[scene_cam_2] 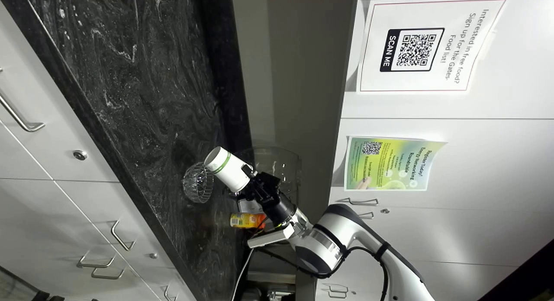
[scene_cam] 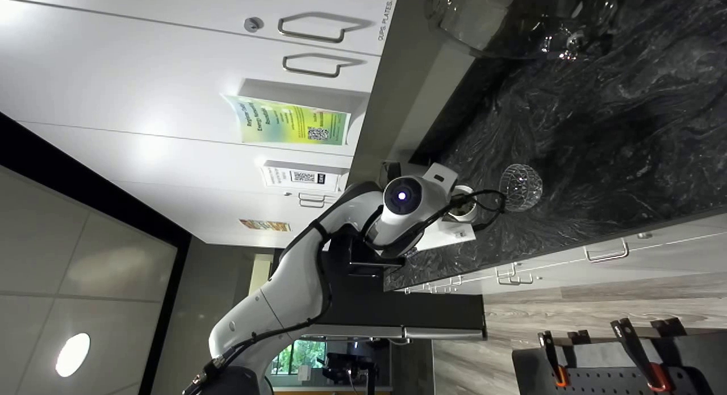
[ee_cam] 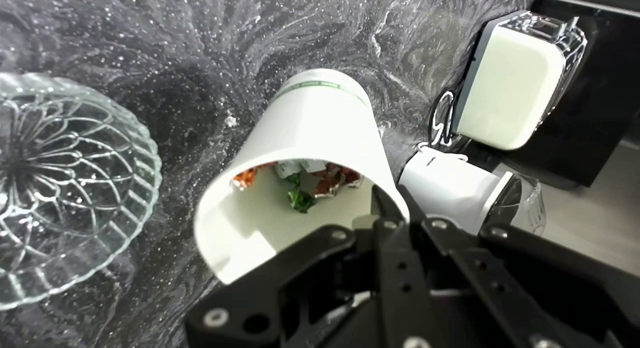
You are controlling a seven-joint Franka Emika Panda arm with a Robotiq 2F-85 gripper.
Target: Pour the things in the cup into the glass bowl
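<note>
Gripper (ee_cam: 392,203) is clamped on the cup (ee_cam: 320,127) at its rim, one of its black fingers (ee_cam: 385,210) inside the mouth, the other outside; gap between them thin. Cup hangs tilted, mouth facing the wrist view: smooth white cylinder, fine green band near the base. Inside it lie small crumpled pieces (ee_cam: 327,180) with a foil-like shine: orange-red, green, silvery white. Bowl (ee_cam: 107,223) sits on the counter (scene_cam_2: 143,97), just beside the cup in the wrist view; round clear glass, scalloped rim, looping petal pattern. In an exterior view the cup's base end overlaps the bowl's edge; whether they touch, cannot tell. Counter is dark, polished, with pale swirls. Beyond the cup, a white appliance (ee_cam: 445,188) with a clear end, then a cream boxy machine (ee_cam: 517,87), shiny metal along one side. In an exterior view, a yellow-and-orange container (scene_cam_2: 246,220) and, near it, a large clear glass vessel (scene_cam_2: 283,164).
</note>
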